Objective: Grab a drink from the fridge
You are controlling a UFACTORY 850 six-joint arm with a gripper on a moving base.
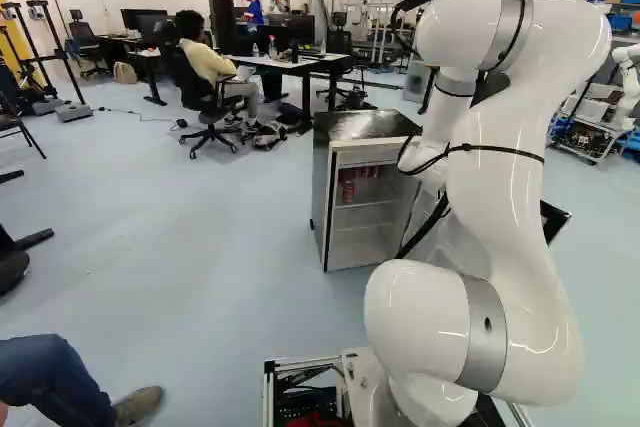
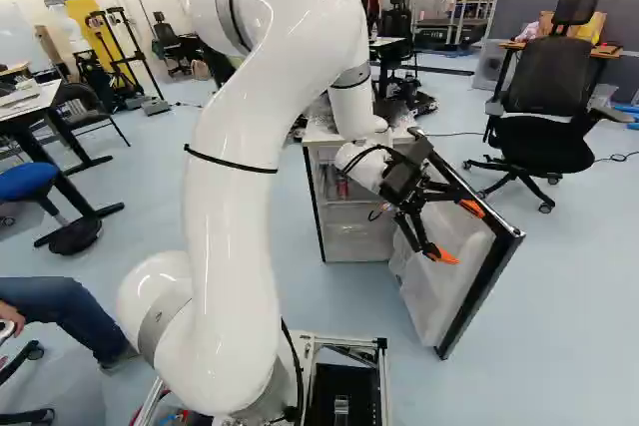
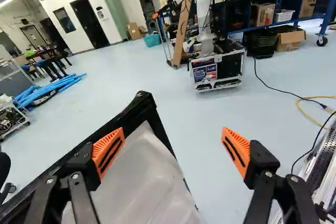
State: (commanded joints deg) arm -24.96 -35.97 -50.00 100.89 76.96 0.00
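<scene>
claw [image 2: 457, 232] spread by fridge door [image 2: 439, 291]; cans [image 1: 348, 191], labels too small to read.

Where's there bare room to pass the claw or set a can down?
Bare floor lies between the fridge and the black office chair in the left base view, and right of the open door in the right base view. Crowded: the door's frame beside the claw, and the shelf holding red cans.
</scene>
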